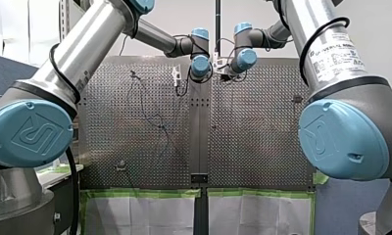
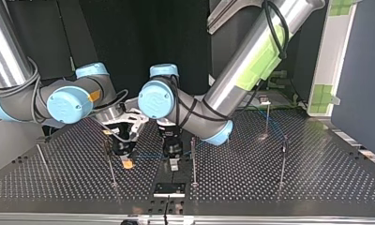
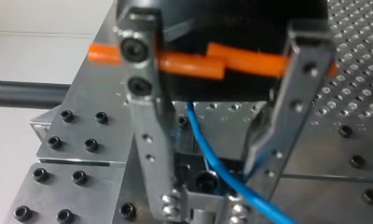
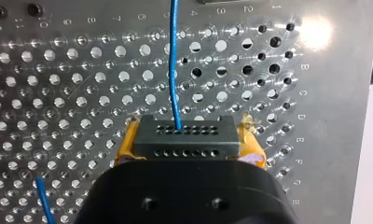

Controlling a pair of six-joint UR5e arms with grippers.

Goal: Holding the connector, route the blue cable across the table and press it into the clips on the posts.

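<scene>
R claw (image 4: 187, 122) clamps connector (image 4: 184, 140) w/ blue cable (image 4: 174, 56); L claw (image 3: 204, 205) spread, cable running thru it.

You lose the blue cable (image 3: 204, 148) where it blurs and runs out of the left wrist view. My right gripper (image 4: 184, 140) covers the rear part of the connector (image 4: 183, 133). The clips on the posts (image 2: 193, 161) are too small to read in the top view.

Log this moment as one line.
right gripper: shut on connector | left gripper: open, blue cable between fingers
</scene>
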